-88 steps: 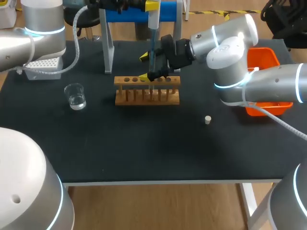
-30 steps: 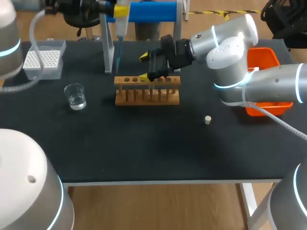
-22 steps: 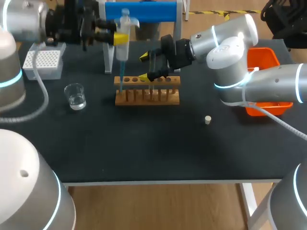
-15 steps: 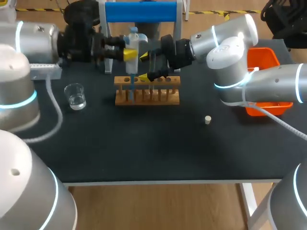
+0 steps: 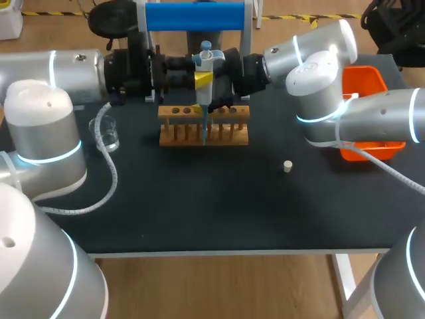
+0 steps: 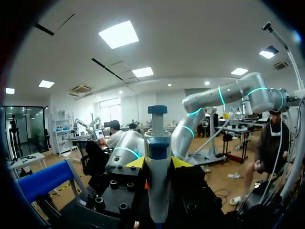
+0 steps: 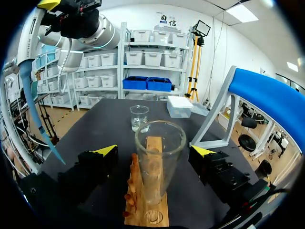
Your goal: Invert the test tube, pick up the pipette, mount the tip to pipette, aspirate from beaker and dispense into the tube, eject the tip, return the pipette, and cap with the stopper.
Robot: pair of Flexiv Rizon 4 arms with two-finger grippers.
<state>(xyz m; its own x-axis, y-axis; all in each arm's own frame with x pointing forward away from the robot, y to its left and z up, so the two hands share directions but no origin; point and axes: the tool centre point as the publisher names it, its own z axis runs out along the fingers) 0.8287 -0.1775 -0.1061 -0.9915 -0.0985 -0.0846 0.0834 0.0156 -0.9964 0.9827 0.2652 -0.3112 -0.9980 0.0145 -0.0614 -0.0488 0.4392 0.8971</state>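
Above the wooden rack [image 5: 229,133], far on the counter [image 5: 199,199], the left gripper [image 5: 203,79] clamps the upright pipette [image 5: 203,61]. The right gripper [image 7: 153,151] stands open around the racked test tube [image 7: 159,138].

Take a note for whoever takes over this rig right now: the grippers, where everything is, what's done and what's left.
Grippers: left gripper is shut on the pipette, whose tip is mounted and hangs beside the test tube, not in its mouth. The right gripper is open, straddling the test tube.
Things: the test tube stands mouth up in the rack. The beaker and tip box are left of the rack; the stopper lies loose.
Done: tube inverted, pipette picked up, tip mounted. Aspiration: cannot tell.
Left: dispense, eject, return, cap.
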